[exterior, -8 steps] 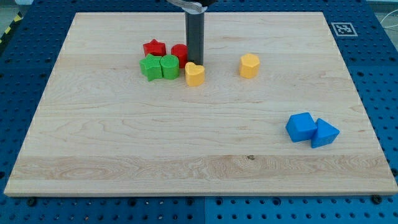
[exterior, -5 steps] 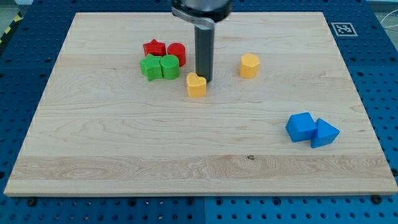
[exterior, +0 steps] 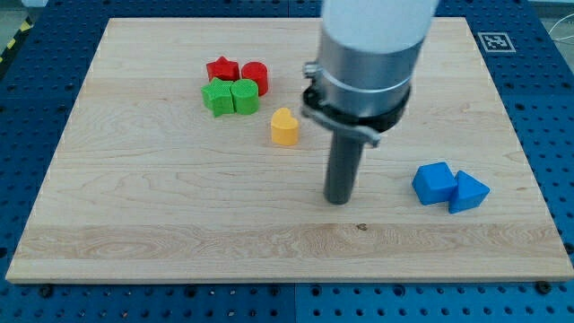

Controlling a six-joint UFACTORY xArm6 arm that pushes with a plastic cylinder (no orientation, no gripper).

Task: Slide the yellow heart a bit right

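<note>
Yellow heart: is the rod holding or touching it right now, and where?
Nothing is held. My tip stands on bare board, clear of the yellow heart, down and to the view's right of it.

My tip (exterior: 338, 199) sits lower-right of the heart (exterior: 284, 127).

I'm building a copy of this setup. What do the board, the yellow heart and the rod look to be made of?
The board looks like pale, matt, unvarnished wood: lengthwise grain lines and a small dark knot show. The yellow heart looks like matt plastic, possibly 3D-printed; the neighbouring green blocks show fine ridges. The rod above my tip looks like dark, smooth metal or plastic; I cannot tell which.
</note>
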